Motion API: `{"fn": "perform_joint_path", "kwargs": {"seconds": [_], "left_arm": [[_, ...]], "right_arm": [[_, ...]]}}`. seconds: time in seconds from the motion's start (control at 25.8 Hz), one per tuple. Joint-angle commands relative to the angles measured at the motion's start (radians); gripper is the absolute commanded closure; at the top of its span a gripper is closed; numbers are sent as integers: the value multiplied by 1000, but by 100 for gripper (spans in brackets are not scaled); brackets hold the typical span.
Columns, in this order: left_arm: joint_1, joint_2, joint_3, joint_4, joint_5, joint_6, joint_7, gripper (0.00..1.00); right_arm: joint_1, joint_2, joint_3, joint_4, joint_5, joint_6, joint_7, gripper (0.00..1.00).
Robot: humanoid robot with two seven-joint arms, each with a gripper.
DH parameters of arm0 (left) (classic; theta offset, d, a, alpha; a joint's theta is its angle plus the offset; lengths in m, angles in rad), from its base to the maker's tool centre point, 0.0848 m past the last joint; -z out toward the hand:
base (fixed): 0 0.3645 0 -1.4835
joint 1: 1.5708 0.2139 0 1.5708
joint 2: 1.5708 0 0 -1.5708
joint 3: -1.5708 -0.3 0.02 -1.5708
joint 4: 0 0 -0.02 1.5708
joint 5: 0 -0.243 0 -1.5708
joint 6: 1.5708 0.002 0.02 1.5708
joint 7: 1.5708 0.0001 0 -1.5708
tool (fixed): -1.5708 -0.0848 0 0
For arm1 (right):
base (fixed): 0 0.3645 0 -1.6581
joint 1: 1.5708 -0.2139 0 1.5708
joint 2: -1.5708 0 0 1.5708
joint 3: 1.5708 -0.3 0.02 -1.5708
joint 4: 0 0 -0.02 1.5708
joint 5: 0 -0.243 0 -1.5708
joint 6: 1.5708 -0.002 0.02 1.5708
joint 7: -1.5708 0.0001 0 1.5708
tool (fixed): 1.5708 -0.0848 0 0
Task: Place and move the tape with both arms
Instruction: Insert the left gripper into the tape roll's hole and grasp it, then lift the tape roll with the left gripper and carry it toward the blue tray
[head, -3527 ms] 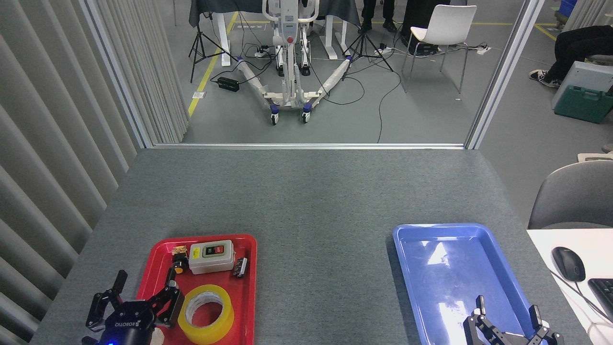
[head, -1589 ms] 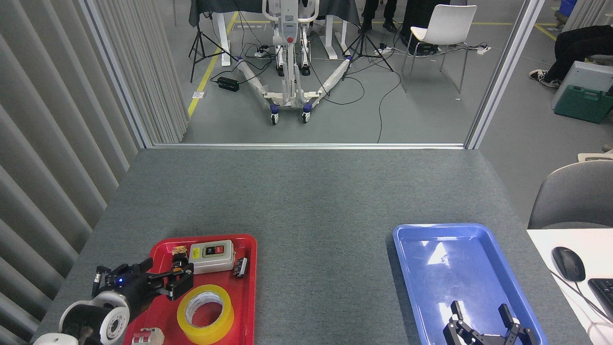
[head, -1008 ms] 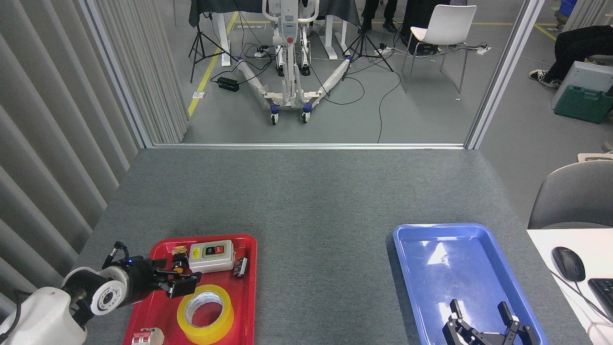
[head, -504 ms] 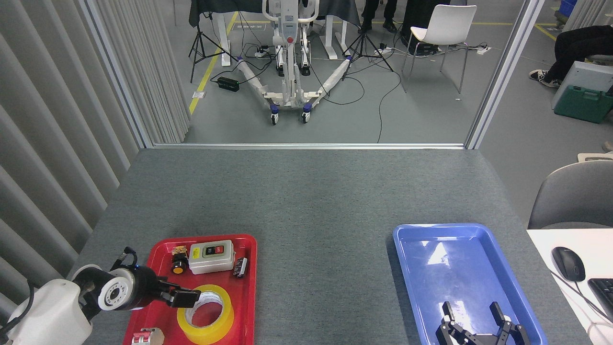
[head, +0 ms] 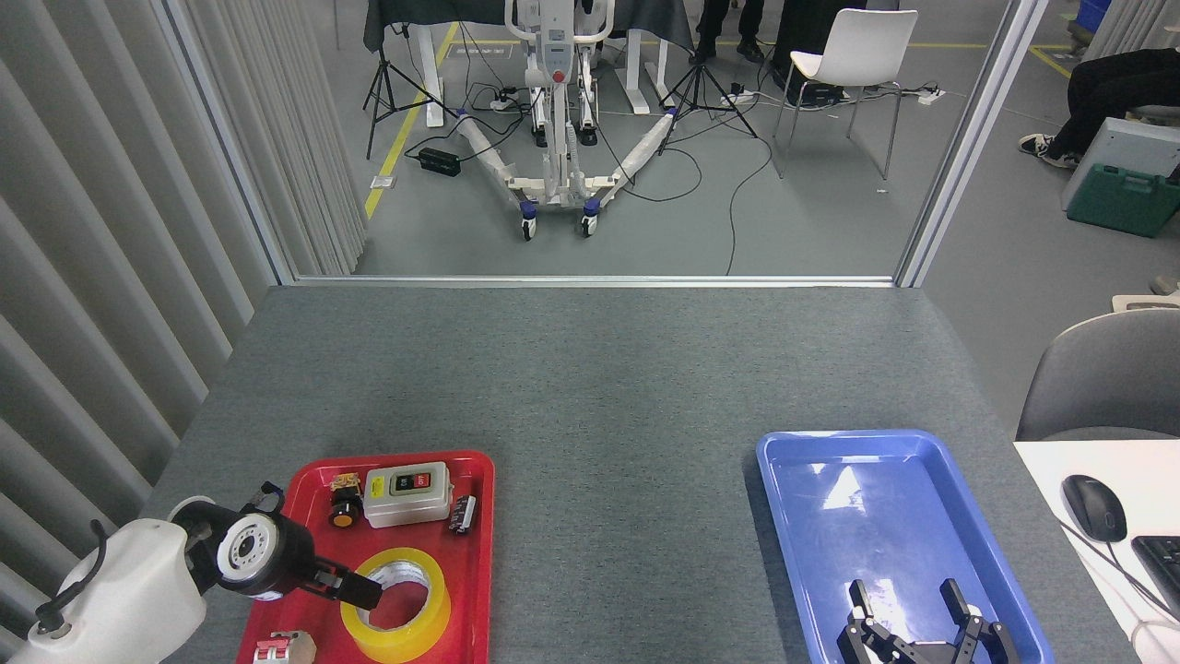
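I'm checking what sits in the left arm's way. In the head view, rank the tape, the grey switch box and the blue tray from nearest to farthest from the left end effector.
From the left end effector:
1. The tape, right at its fingers, at the near end of the red tray.
2. The grey switch box, at that tray's far end.
3. The blue tray, far across the table on the right.

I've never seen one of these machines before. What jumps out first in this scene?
Two bright trays on a grey table: a red tray at the near left and a bare blue tray at the near right. In the red one lies a yellow tape roll, with the left gripper reaching onto its rim, and a grey switch box behind. The right gripper hangs open over the blue tray.
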Motion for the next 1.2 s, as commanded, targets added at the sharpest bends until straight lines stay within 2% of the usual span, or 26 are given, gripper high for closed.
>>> {"fn": "perform_joint_path", "kwargs": {"seconds": [0.0, 0.12, 0.19, 0.39, 0.54, 0.7, 0.85, 0.93, 1.05, 1.09, 1.16], "left_arm": [[-15, -25, -3, 22, 0, 7, -1, 1], [-15, -39, -3, 51, -2, 10, -1, 1], [-15, -59, -15, 81, -5, 11, -1, 9], [-45, -63, -52, 105, -3, 13, 0, 12], [-45, -77, -53, 127, -3, 13, 2, 23], [-44, -83, -61, 130, -5, 8, 0, 49], [-44, -80, -78, 130, -5, -1, 0, 66], [-45, -79, -78, 128, -5, -10, -3, 78], [-53, -74, -65, 113, 14, -84, -4, 96], [-61, -74, -64, 111, 34, -122, -4, 100], [-76, -74, -62, 113, 86, -168, -3, 100]], "right_arm": [[1, 1, 0, 0, 0, 3, -1, 0], [-2, -1, 1, 3, 0, 2, -3, 0], [-2, -1, 1, 5, 2, 2, -3, 0], [-2, 2, 0, 5, 5, 3, -3, 0], [-4, 4, 0, 5, 11, 3, -4, 0], [-2, 2, 0, 5, 11, 2, -6, 0], [-4, 1, 1, 6, 11, 2, -6, 0], [-4, -1, 0, 6, 11, 2, -6, 0], [-4, -1, 0, 6, 9, -1, -6, 0], [-4, 1, 0, 8, 9, -1, -6, 0], [-6, 1, 0, 9, 9, -3, -6, 0]]}}
